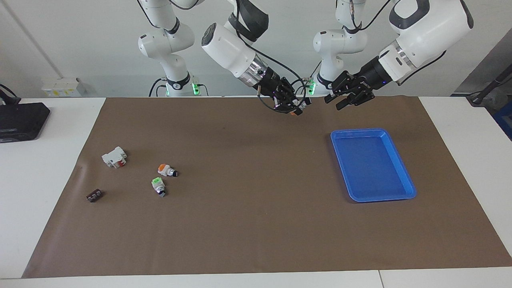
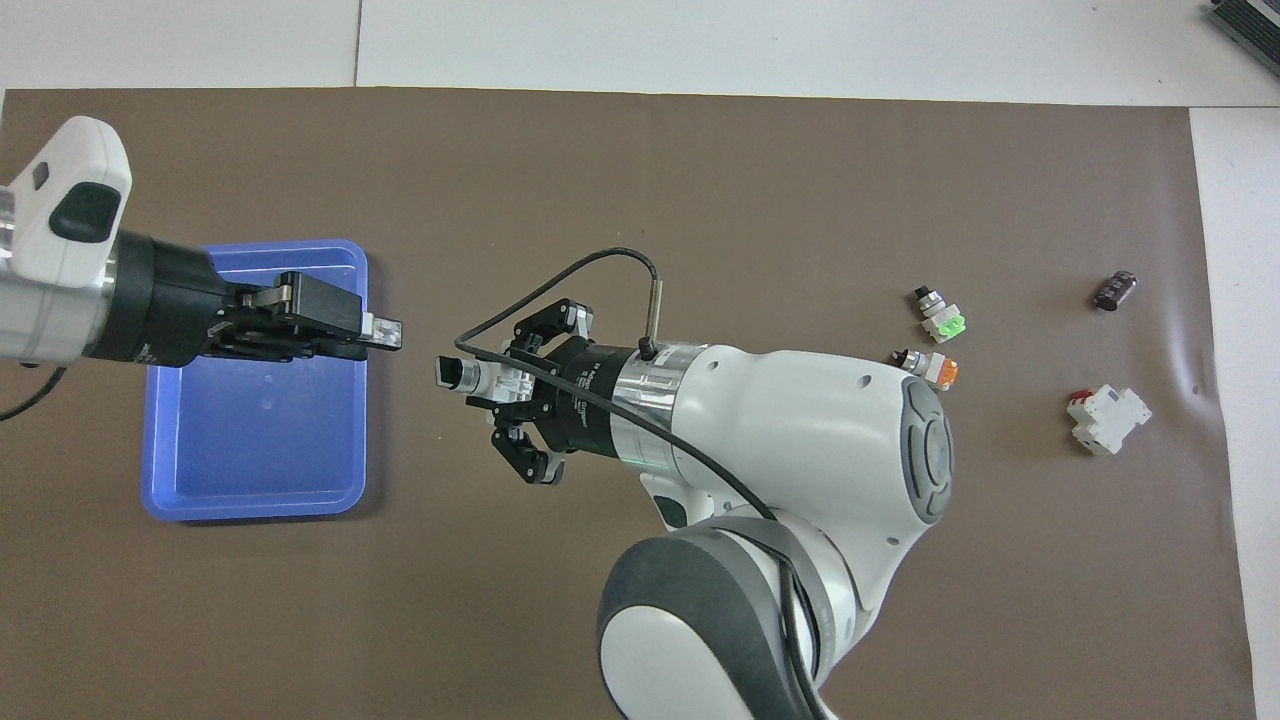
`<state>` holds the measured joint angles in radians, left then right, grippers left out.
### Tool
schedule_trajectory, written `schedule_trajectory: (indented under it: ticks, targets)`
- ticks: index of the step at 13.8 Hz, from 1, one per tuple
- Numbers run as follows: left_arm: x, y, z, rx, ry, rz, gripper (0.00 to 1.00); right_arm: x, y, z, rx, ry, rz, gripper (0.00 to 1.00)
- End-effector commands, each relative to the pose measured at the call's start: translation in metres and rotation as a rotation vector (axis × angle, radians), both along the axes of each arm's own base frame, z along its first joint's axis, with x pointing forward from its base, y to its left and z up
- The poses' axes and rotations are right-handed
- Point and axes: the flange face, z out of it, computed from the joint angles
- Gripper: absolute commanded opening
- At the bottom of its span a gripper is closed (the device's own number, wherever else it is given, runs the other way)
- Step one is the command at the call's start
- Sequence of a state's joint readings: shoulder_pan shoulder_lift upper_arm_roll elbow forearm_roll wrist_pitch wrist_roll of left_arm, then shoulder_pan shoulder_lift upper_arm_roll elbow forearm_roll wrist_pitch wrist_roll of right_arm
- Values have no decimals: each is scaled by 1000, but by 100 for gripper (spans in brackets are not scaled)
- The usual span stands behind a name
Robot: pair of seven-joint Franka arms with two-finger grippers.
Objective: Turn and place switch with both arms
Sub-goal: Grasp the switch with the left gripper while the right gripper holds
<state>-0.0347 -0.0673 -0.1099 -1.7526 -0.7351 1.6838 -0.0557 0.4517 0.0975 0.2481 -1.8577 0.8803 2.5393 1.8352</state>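
Observation:
My right gripper [image 1: 298,107] is shut on the switch [image 1: 303,104] and holds it up over the brown mat, near the middle of the table. The orange block shows at its lower end. In the overhead view the right gripper [image 2: 482,378] holds the switch [image 2: 462,375] level, with its dark tip pointing at my left gripper. My left gripper [image 1: 340,102] is open and empty in the air, a short gap from the switch. In the overhead view it [image 2: 385,333] hangs over the edge of the blue tray [image 2: 260,450].
The blue tray [image 1: 372,168] lies toward the left arm's end. Toward the right arm's end lie a stubby orange-ended switch [image 1: 167,171] [image 2: 930,367], a green-ended switch [image 1: 159,186] [image 2: 940,315], a white breaker [image 1: 114,157] [image 2: 1108,420] and a small dark part [image 1: 94,195] [image 2: 1115,290].

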Motion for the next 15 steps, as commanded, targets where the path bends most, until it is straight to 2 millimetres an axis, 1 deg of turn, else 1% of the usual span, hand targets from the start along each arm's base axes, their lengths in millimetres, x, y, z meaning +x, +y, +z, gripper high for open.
schedule_trajectory:
  ticks: [1, 2, 3, 10, 11, 13, 15]
  targets:
    - [-8, -9, -5, -41, 5, 29, 42, 4, 3, 3, 1, -6, -19, 0]
    - [-7, -10, -6, -58, 20, 42, 39, 4, 3, 3, 1, -6, -19, 0]
    - [-7, -13, -6, -81, 37, 53, 38, 4, 3, 3, 1, -6, -19, 0]
    - [-5, -16, -12, -89, 67, 58, 37, 4, 3, 2, -3, -6, -16, 0]
    - [-4, -17, -14, -88, 70, 57, 36, 4, 3, 2, -3, -5, -17, 0]
    - [-7, -27, -15, -87, 77, 42, 30, 3, 3, 2, -4, -5, -16, 0]
    - [-8, -29, -17, -84, 90, 59, 26, 3, 3, 2, -4, -4, -17, 0]
